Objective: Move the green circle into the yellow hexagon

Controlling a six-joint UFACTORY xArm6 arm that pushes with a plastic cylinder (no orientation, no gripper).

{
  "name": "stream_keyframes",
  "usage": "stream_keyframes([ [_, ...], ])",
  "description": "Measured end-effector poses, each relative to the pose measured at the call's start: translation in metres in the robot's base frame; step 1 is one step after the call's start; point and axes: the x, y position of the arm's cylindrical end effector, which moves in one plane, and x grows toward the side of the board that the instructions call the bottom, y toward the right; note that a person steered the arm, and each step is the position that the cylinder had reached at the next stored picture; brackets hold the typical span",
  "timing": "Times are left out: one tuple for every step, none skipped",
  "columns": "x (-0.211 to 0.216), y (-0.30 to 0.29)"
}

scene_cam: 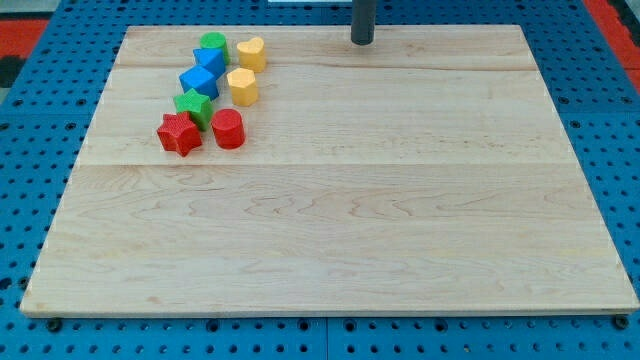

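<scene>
The green circle (213,43) sits at the top of a cluster of blocks near the board's top left. The yellow hexagon (242,87) lies a little below and to the right of it, with two blue blocks (209,60) (198,81) between and beside them. My tip (362,41) rests near the board's top edge, well to the right of the whole cluster and touching no block.
A yellow heart-shaped block (251,52) sits right of the green circle. A green star (193,105), a red star (179,133) and a red round block (228,129) lie below. The wooden board (330,220) rests on a blue pegboard.
</scene>
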Motion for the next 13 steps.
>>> stream_keyframes([
  [0.001,0.001],
  [0.001,0.013],
  [0.000,0.040],
  [0.013,0.035],
  [0.017,0.015],
  [-0.002,0.009],
  [-0.005,0.009],
  [-0.007,0.009],
  [-0.013,0.006],
  [-0.011,-0.026],
  [-0.018,-0.087],
  [-0.019,-0.151],
  [-0.004,-0.217],
])
